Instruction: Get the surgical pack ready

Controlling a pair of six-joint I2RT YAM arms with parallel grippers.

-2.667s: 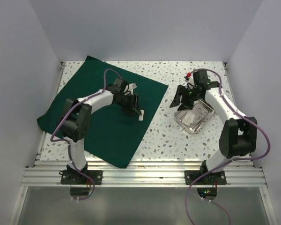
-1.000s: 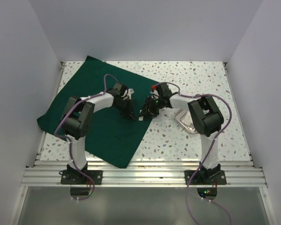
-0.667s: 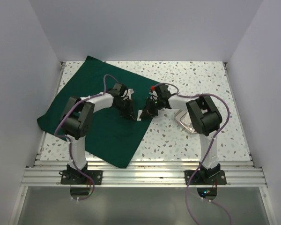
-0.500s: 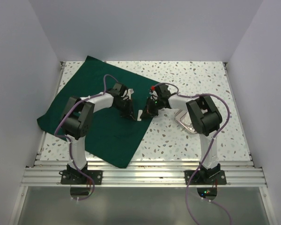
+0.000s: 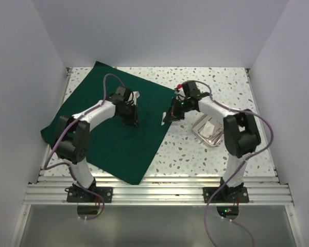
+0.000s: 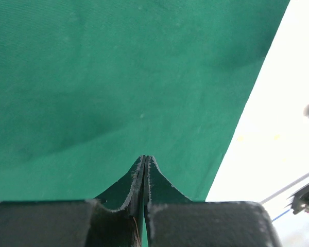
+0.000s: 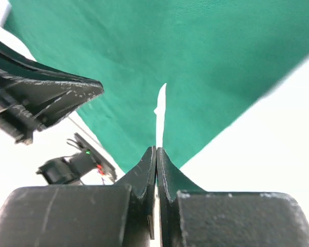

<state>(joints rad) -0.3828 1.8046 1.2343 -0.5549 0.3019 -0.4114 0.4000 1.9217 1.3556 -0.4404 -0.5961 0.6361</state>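
The cloth [image 5: 103,139] lies spread flat on the left half of the tabletop [image 5: 211,82], turned so that one corner points to the far edge and one to the near edge. Its right corner lies near the centre of the tabletop.

Left arm: reaches over the middle of the cloth. The left fingers [image 6: 144,163] are pressed fully together. The left wrist view shows nothing between them, and only green fabric lies beyond the tips. Whether the tips touch the fabric cannot be told.

Right arm: reaches leftward to the right edge of the cloth. The right fingers [image 7: 156,154] are closed on a white strip [image 7: 160,110]. In the right wrist view the strip is seen edge-on and projects straight out from the tips over the cloth, close to its edge. In the top view the strip [image 5: 161,119] shows as a short white mark at that edge. Whether it touches the fabric cannot be told.

The two sets of fingers are near each other but apart.

The tray [image 5: 197,131] sits on bare tabletop to the right of the cloth, apart from it, partly under the right arm. A white piece lies inside it.
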